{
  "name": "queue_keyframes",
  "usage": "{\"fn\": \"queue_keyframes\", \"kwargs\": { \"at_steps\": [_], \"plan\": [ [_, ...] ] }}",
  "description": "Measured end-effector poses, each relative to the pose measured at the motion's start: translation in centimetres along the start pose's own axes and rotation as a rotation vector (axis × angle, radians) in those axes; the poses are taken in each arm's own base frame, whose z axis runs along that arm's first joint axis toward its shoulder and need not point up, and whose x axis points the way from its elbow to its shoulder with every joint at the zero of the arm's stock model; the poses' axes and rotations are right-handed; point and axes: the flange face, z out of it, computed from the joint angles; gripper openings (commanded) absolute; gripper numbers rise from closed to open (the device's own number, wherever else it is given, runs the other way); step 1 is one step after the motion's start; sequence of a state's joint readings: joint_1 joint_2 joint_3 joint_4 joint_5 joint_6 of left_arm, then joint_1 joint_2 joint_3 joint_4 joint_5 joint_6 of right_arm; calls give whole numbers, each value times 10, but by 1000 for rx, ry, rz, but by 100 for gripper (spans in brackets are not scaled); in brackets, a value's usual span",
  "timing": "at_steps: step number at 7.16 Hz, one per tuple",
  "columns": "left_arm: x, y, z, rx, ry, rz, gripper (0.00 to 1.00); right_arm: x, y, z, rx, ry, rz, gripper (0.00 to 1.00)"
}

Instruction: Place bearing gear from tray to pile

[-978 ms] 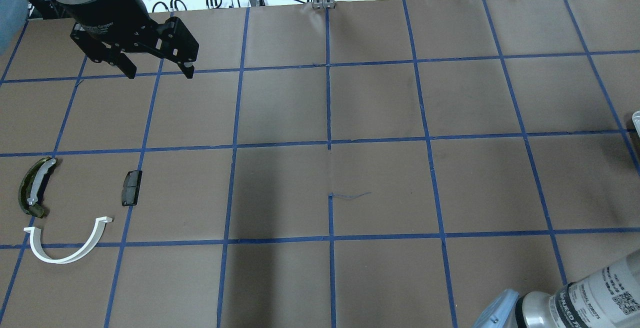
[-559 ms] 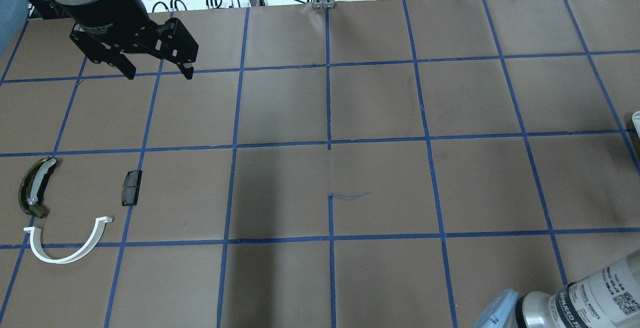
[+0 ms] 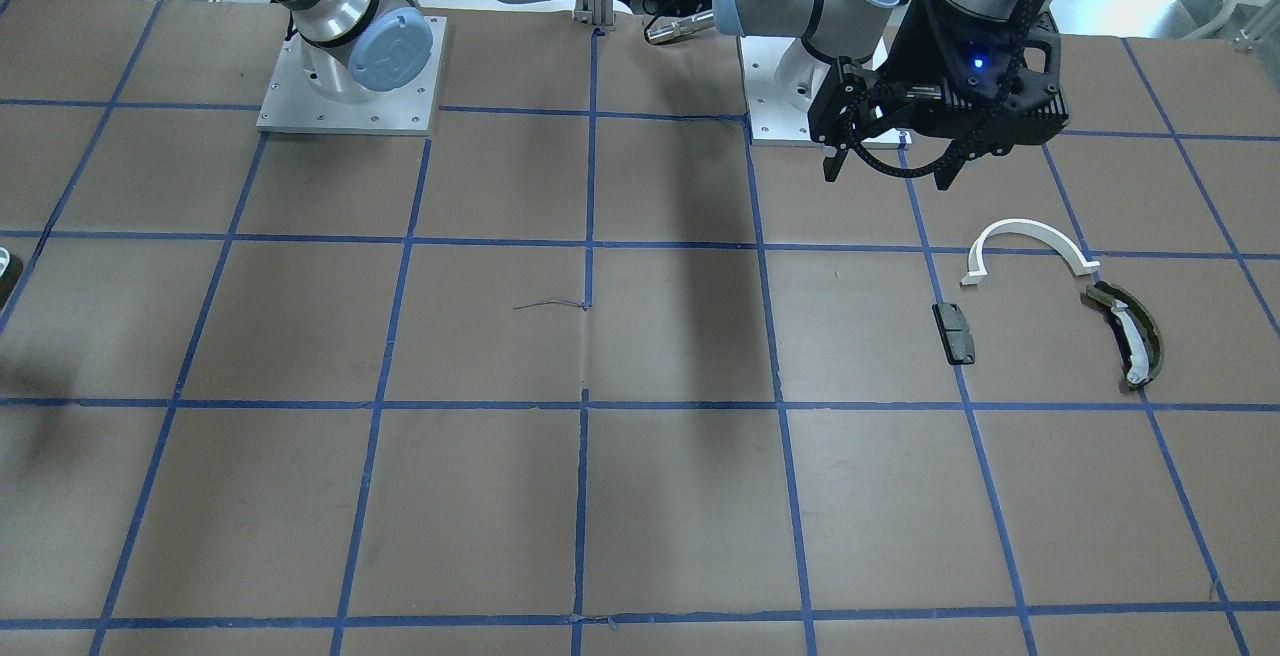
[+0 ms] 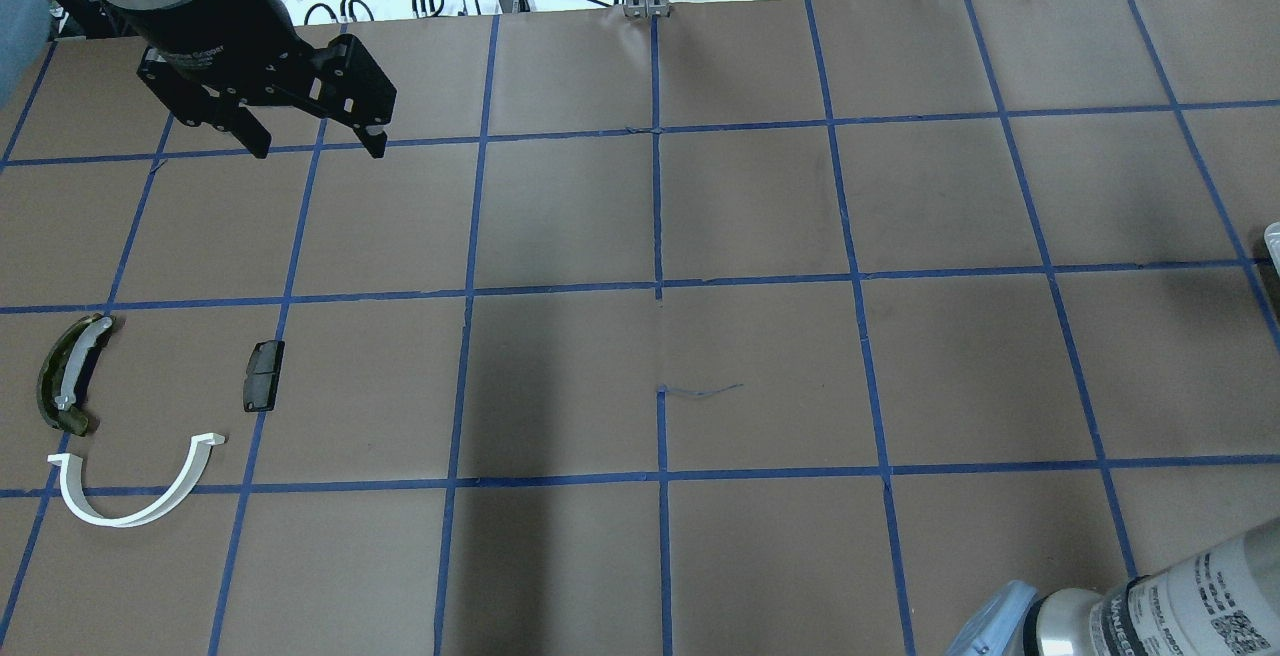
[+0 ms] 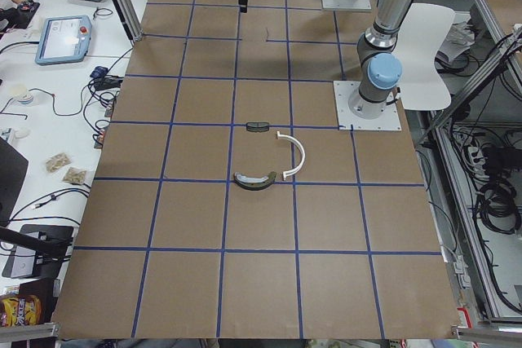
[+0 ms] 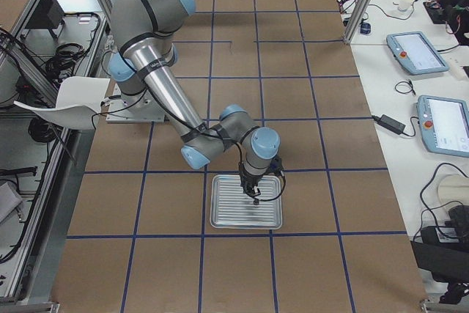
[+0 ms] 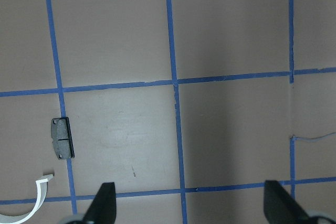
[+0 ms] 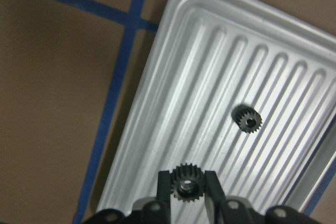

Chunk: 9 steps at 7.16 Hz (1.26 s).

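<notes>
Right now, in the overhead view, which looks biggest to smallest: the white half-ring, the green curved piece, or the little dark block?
1. white half-ring, widest span
2. olive-green curved shoe, somewhat shorter
3. dark grey block, clearly smallest
All three lie close together, so nearness hardly matters.

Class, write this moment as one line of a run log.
right gripper: shut on bearing gear at tray | second gear: in tray | left gripper: open, empty | pile: no gear yet

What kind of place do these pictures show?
Probably a robotics lab or test cell: a robot arm's base plate is bolted to the table, a blue tape grid marks its brown cover, and teach pendants lie alongside.
</notes>
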<state>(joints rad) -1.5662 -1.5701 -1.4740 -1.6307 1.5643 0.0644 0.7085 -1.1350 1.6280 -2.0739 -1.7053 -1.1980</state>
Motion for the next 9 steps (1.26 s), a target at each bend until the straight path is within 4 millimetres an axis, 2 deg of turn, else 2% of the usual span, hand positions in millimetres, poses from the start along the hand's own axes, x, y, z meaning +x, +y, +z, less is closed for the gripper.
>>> {"fn": "queue_keyframes", "kwargs": {
  "at_steps": [1, 2, 3, 4, 5, 6, 7, 8, 9],
  "plan": [
    [0, 0, 1, -1, 0, 0, 100, -30, -25, -33, 30, -1, 12, 0],
    [0, 0, 1, -2, 0, 0, 100, -76, -66, -58, 52, -2, 29, 0],
    [0, 0, 1, -2, 0, -1, 100, -136, -117, -75, 74, -14, 73, 0],
    [0, 1, 1, -2, -1, -1, 100, -207, -167, -87, 101, -45, 139, 0],
    [1, 1, 1, -2, 0, -1, 100, -283, -208, -94, 118, -90, 210, 0],
    [1, 0, 1, -2, 2, -1, 100, -362, -238, -101, 122, -129, 273, 0],
    [1, 0, 0, 0, 3, -1, 100, -441, -256, -105, 113, -153, 308, 0],
    [1, 0, 0, 1, 4, -1, 100, -517, -262, -102, 91, -180, 322, 0],
    [1, 0, -1, 2, 5, -2, 100, -586, -258, -89, 70, -206, 329, 0]
  ]
}}
